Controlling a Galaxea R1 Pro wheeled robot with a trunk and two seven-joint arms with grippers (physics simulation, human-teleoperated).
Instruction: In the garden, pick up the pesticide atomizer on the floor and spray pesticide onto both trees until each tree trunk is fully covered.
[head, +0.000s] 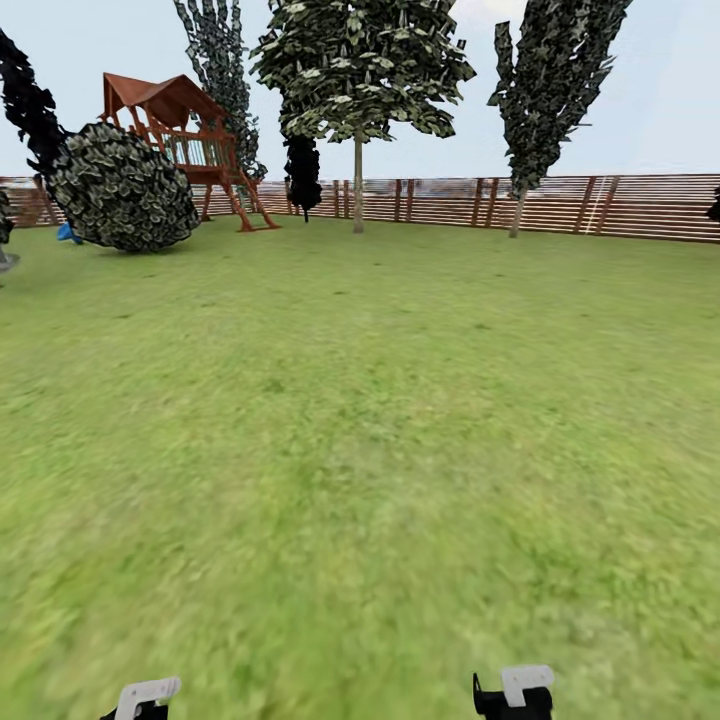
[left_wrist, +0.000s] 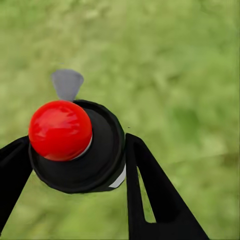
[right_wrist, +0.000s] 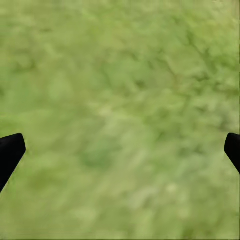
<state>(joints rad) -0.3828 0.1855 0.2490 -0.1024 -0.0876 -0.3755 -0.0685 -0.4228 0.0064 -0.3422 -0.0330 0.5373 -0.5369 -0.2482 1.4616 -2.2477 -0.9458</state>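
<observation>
Nearest in the head view: two wrist ends at the near edge, left gripper (head: 140, 697) at left and right gripper (head: 515, 692) at right, well apart, both over grass.

Left wrist view: left gripper (left_wrist: 75, 165) clamped on the pesticide atomizer (left_wrist: 77, 147). Both black fingers (left_wrist: 150, 195) press the dark round body, one on each side. Red top (left_wrist: 60, 130) faces the camera; a small grey nozzle tab (left_wrist: 67, 83) juts from behind it. Blurred lawn lies beyond the bottle.

Right wrist view: right gripper (right_wrist: 120, 152) has its jaws wide apart; the two black fingertips (right_wrist: 10, 152) sit at opposite edges of the picture with bare grass between them. Nothing held.

Head view, scene: green lawn (head: 360, 420) runs from near to far, ending at a brown slatted fence (head: 560, 205). Far centre, just in front of the fence, a tree (head: 358, 70) with a straight pale trunk (head: 357, 185) and a wide dark green crown. Far right, a second tree (head: 548, 80) with a thin pale trunk (head: 517, 215) and a narrower crown (trunk surfaces too small to judge for specks). Between playset and centre tree, a narrow near-black tree (head: 302, 175). Far left: a red-brown wooden playset (head: 180, 140) and a large round shrub (head: 122, 188) beside it.
</observation>
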